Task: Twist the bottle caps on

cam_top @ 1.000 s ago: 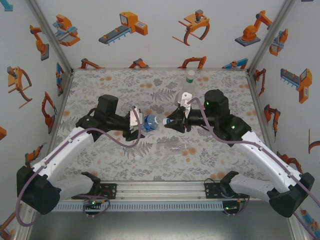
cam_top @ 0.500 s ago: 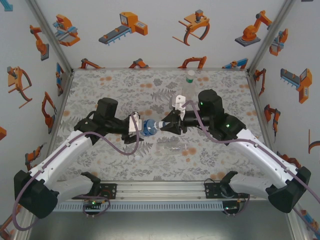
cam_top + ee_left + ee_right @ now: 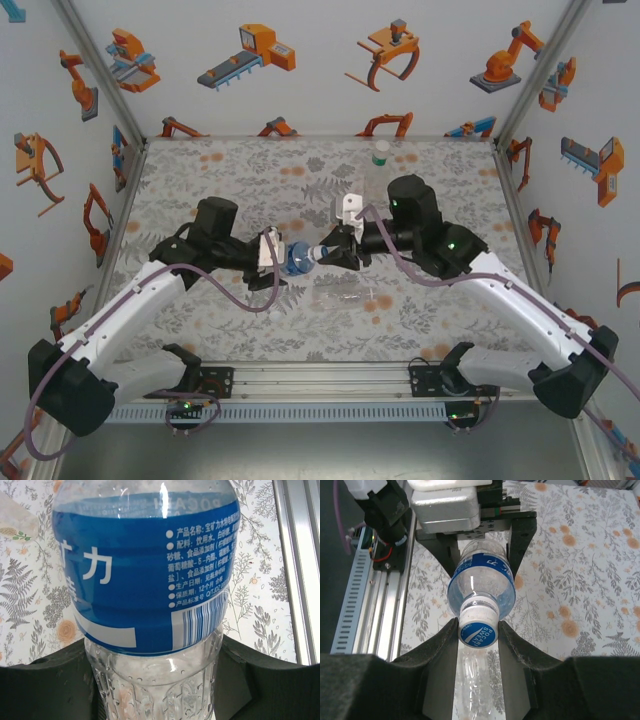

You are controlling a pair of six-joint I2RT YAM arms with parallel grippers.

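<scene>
Two arms meet over the middle of the table (image 3: pixel 200 330). The left gripper (image 3: pixel 281 262) is clamped round the lower body of the blue-labelled bottle (image 3: pixel 297 258), which it holds lying sideways and clear of the mat, neck towards the right arm. The right gripper (image 3: pixel 327 252) is closed on the bottle cap (image 3: pixel 478 631), a blue-topped cap sitting on that neck, with one finger pressed against each side of it. A second ago the right gripper stood further to the right, with its arm's upper joint nearer the right wall; it has since moved leftwards, and the bottle now sits a little lower in the top view. The grip of both is unchanged. The unlabelled bottle (image 3: pixel 345 295) lies on its side on the mat just nearer the bases than the joined grippers, as before. The pale bottle (image 3: pixel 380 160) with a green cap stands upright near the far wall (image 3: pixel 320 100), behind the right arm. Both side walls are well apart from the grippers, and bare mat lies between the held bottle and the metal rail (image 3: pixel 320 378) at the near edge.
</scene>
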